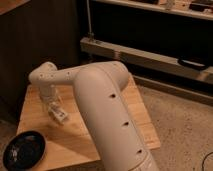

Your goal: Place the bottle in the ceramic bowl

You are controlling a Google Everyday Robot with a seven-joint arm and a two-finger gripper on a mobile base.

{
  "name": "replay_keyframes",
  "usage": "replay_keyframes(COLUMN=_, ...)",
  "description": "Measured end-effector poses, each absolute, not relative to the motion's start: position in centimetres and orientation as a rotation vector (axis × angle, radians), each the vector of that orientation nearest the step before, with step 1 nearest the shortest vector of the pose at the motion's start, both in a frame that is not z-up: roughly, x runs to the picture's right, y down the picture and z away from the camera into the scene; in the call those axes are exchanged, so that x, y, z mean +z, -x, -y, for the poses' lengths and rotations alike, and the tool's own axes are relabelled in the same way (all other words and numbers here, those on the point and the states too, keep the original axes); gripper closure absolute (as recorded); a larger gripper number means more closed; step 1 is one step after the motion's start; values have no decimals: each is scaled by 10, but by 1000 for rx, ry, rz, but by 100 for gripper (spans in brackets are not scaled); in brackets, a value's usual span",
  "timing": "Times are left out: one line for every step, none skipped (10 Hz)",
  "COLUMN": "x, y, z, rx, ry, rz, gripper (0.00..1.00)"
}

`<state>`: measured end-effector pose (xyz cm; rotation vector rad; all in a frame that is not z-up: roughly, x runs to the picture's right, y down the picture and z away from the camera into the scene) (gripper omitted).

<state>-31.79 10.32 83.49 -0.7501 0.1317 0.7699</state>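
Observation:
The small white bottle (59,116) lies on its side on the wooden table (134,112), left of the middle. My gripper (53,106) hangs straight down from the white wrist and sits right over the bottle's upper end, still a little above it. The black ceramic bowl (23,149) rests on the table's front left corner, a short way in front of and to the left of the bottle, and is empty. My thick white arm crosses the middle of the view and hides much of the table.
A dark wall or cabinet stands behind the table on the left. A low metal rail and dark shelving (150,55) run along the back right. Speckled floor (185,130) lies to the right of the table's edge.

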Motion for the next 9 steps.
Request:
replay_keyframes(x=837, y=318, z=-105, rx=766, ry=749, rz=-131, gripper=35)
replay_keyframes(x=838, y=319, z=-108, rx=761, ry=750, rz=-132, gripper=35)
replay_keyframes(x=838, y=321, z=-110, rx=754, ry=749, rz=-132, gripper=35)
replay_keyframes(x=840, y=322, z=-113, rx=745, ry=742, rz=-137, gripper=35)
replay_keyframes(x=842, y=323, z=-114, rx=741, ry=730, rz=-146, gripper=35)
replay_keyframes(x=844, y=325, z=-118, rx=728, ry=717, rz=-162, gripper=35)
replay_keyframes(x=847, y=326, z=-121, rx=716, ry=708, rz=-171, gripper=35)
replay_keyframes(x=849, y=326, z=-123, rx=709, ry=705, rz=-178, gripper=35)
replay_keyframes(x=852, y=326, z=-125, rx=706, ry=702, rz=-181, gripper=35)
